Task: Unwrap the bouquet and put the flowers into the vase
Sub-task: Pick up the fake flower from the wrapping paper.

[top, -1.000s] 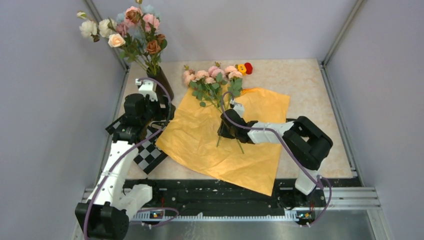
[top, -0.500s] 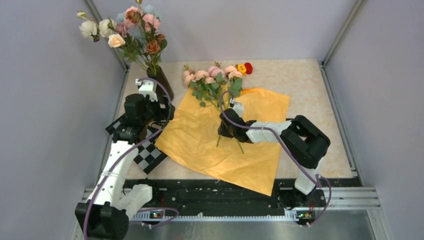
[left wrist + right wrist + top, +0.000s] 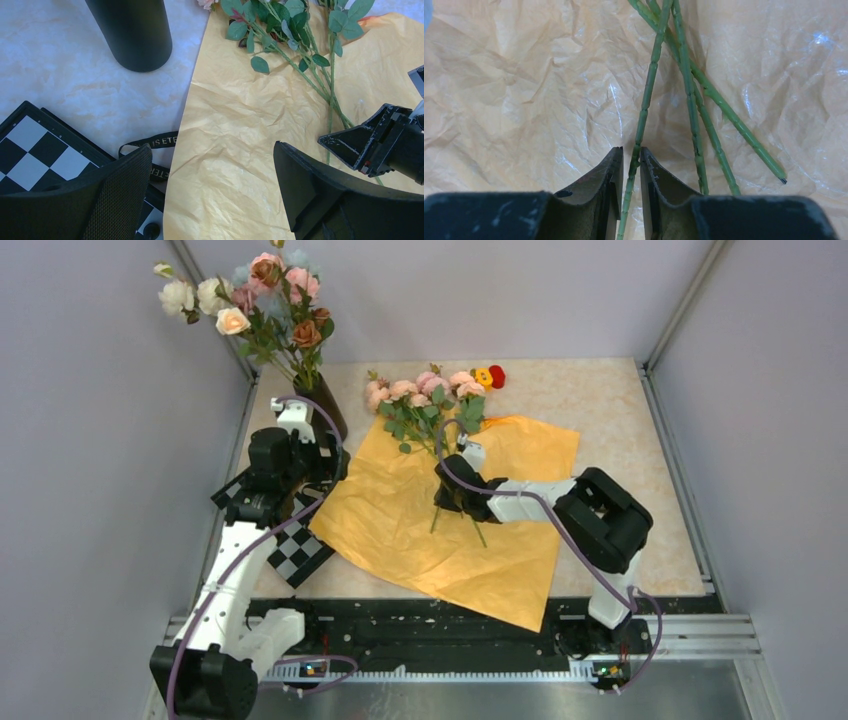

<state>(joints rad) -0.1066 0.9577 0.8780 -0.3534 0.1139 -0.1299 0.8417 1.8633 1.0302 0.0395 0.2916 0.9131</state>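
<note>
1. Tall flower bunch [image 3: 260,295]: white, pink and peach heads, far left corner, standing in item 2.
2. Vase [image 3: 325,405]: glossy black cylinder, upright on the marble-patterned table [image 3: 600,410], far left, just beyond the left arm. None of the small roses are in it.
3. Left gripper [image 3: 212,150]: jaws spread wide, nothing between them. It hangs over the left edge of item 6, near the vase but apart from it.
4. Checkerboard [image 3: 295,552]: black and white, flat, near left, partly under the left arm.
5. Black ribbon [image 3: 155,144]: printed, loose, lying between the checkerboard and the paper's left edge.
6. Orange paper [image 3: 400,530]: crinkled sheet opened flat across the middle of the table.
7. Flowers [image 3: 425,390]: small pink and peach roses with green leaves. The heads lie just past the paper's far edge; the thin stems [image 3: 689,100] run toward the near side across the sheet.
8. Right gripper [image 3: 631,152]: centre of the paper, low over it. Jaws narrowed to a slit with one green stem running between the fingers; whether they press it cannot be told. The other stems lie to its right.
9. Yellow and red heads [image 3: 490,377]: loose, beside the rightmost roses.
</note>
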